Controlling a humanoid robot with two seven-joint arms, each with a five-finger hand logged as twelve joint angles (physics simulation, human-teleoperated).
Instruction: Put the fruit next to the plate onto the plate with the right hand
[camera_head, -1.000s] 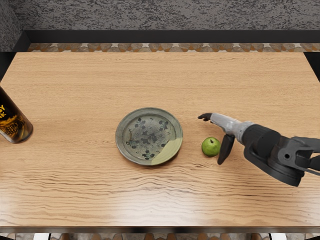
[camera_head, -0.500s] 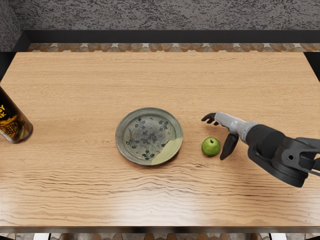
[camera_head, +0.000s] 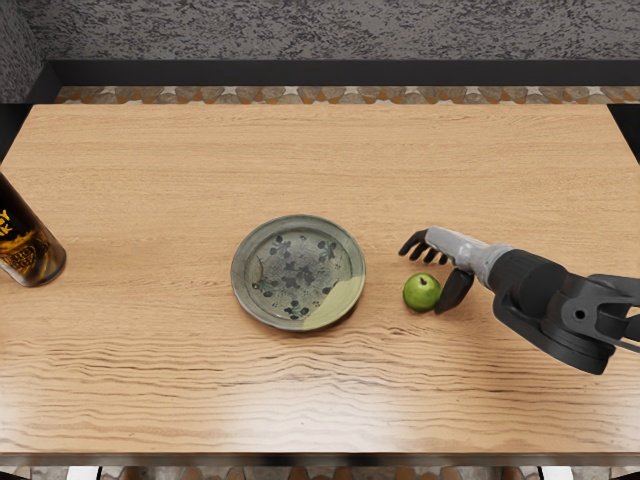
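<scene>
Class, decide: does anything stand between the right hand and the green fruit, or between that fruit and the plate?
Nothing visible. The right hand hovers open beside the small round green fruit; only bare wooden table separates the fruit from the round grey-green patterned plate.

Table (camera_head: 150, 170): pale wood, strong wavy grain, satin sheen along the lower frame; wall (camera_head: 320, 28) at the top is rough, speckled grey stone. Plate (camera_head: 240, 275): glazed-looking pottery, mottled grey-green, dull; fruit (camera_head: 422, 292) has smooth green skin with a faint shine. Right hand (camera_head: 448, 255) light grey, metal-looking, dark at the tips, its arm (camera_head: 550, 305) in matt black casing; can (camera_head: 22, 240) at left edge dark, glossy.
</scene>
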